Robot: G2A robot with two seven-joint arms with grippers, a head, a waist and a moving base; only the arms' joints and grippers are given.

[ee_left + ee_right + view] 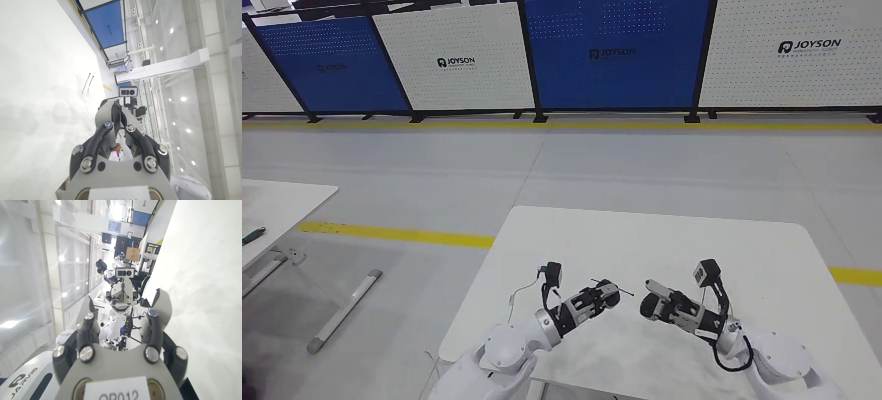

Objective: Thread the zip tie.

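Left gripper (116, 106) was pressed together on a thin black zip tie (119, 121), held in the air above the white worktop (37, 75) and facing the right gripper (125, 303), which was spread wide and empty. The strip was pinched edge-on with much of it showing, so it would likely twist or slip once the other gripper closed on it. A slight misalignment could send the tail past the head's slot. Two spare ties (86, 83) lay close together on the worktop.
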